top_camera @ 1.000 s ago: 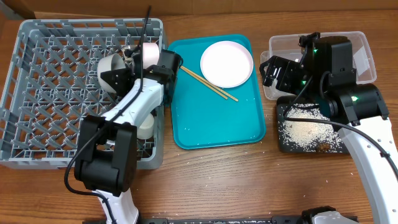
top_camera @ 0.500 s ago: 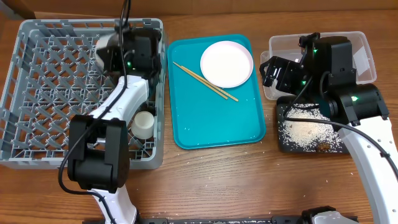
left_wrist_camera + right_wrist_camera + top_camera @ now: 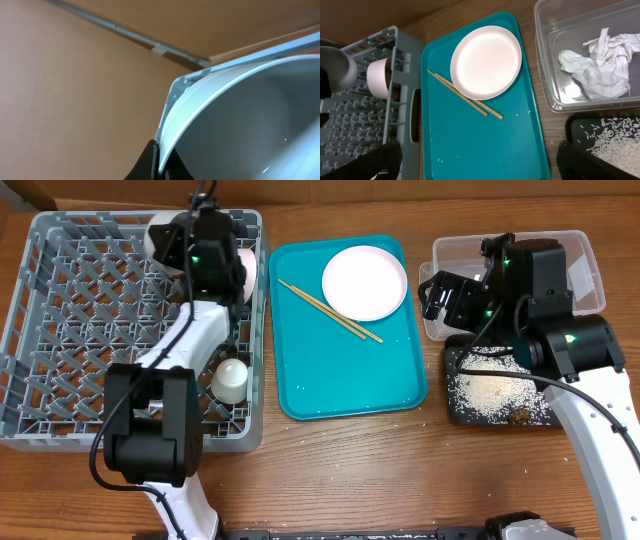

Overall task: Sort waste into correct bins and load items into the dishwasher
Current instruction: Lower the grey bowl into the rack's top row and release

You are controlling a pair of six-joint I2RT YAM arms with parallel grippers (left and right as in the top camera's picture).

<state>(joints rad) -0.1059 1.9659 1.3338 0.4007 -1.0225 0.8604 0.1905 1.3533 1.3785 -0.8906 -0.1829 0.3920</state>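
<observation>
My left gripper (image 3: 182, 242) is shut on the rim of a white bowl (image 3: 160, 232), held over the middle of the grey dish rack's far edge. In the left wrist view the fingers (image 3: 152, 162) pinch that bowl's rim (image 3: 240, 120). A second bowl (image 3: 243, 265) lies on its side in the rack, and a white cup (image 3: 228, 380) stands there too. The plate (image 3: 365, 282) and chopsticks (image 3: 330, 310) lie on the teal tray (image 3: 340, 380). My right gripper (image 3: 436, 292) is open and empty, hovering beside the clear tub (image 3: 585, 250).
The clear tub holds a crumpled white napkin (image 3: 600, 65). The black tray (image 3: 460, 405) holds loose rice and a brown scrap. A few rice grains lie on the teal tray (image 3: 470, 150). The right wrist view also shows the plate (image 3: 486, 62) and chopsticks (image 3: 465, 94).
My left arm has swung the held bowl left and toward the rack's far edge, leaving the second bowl by the rack's right wall. The right arm has not moved.
</observation>
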